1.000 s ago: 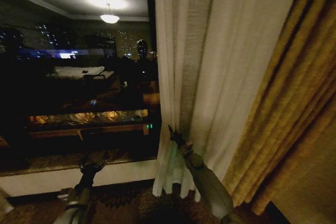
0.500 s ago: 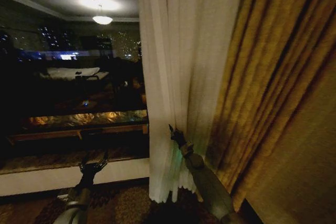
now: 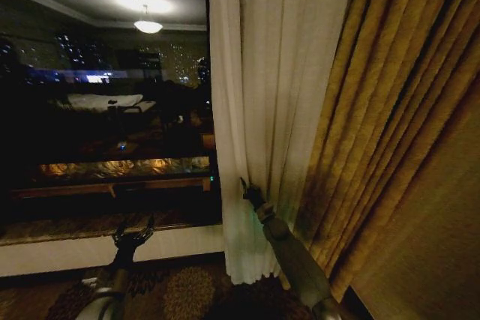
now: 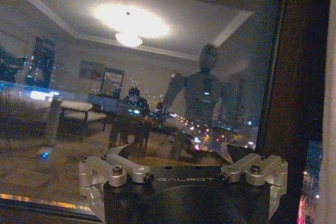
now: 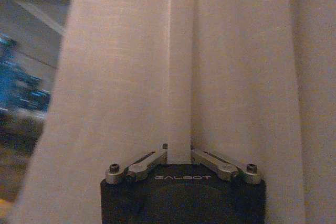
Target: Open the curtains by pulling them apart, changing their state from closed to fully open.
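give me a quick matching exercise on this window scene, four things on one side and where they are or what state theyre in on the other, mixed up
Things:
1. right end effector
2. left end effector
3. sheer curtain
4. golden drape

States:
A. hangs at the far right, beside the sheer panel
B. open, low before the dark window glass
C. shut on a fold of sheer fabric
D. bunched at the window's right side, glass bare to its left

Pairs: 1-C, 2-B, 3-D, 4-A

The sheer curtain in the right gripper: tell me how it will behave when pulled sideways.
Probably floppy: the sheer curtain hangs in soft vertical folds, so it should bunch and trail rather than move as a sheet. Likely light, since it looks thin. The right gripper pinches only a narrow fold, so the fabric may slip out if tugged hard.
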